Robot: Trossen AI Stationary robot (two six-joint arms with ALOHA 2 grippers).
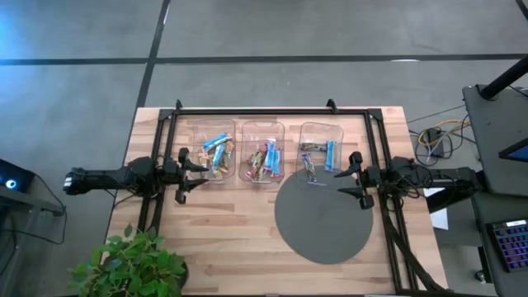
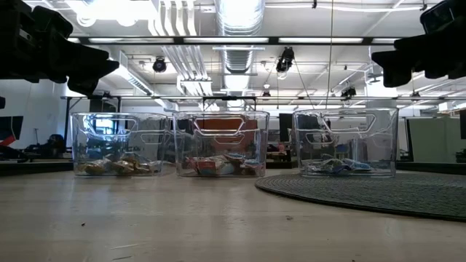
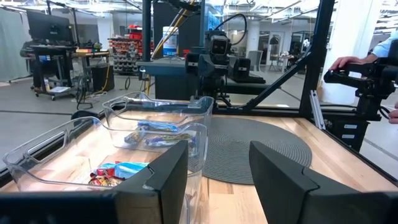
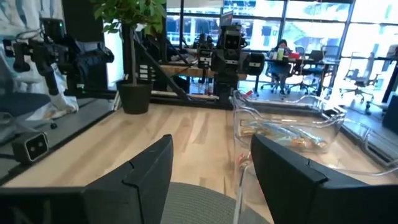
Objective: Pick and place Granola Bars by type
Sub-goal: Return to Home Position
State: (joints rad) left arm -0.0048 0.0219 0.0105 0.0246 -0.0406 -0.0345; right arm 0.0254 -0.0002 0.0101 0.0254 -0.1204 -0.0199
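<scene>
Granola Bars (image 1: pixel 266 161) are seen in clear bins (image 1: pixel 261 124); left gripper (image 1: pixel 186 175) and right gripper (image 1: pixel 353 177) are spread, empty.
Light, slippery wrappers are judged best pinched across the short width.

Near half of the surface (image 1: pixel 223 239) bare, flat dark mat (image 1: pixel 326 227) at right, three clear bins (image 1: pixel 261 124) lined across the back, left hand (image 1: pixel 198 172) flanking the row's left end, right hand (image 1: pixel 340 182) its right end, plant (image 1: pixel 132 264) crowding near-left corner

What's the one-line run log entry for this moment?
left gripper open, empty, raised beside left bin | right gripper open, empty, raised beside right bin | granola bars in all three bins
</scene>
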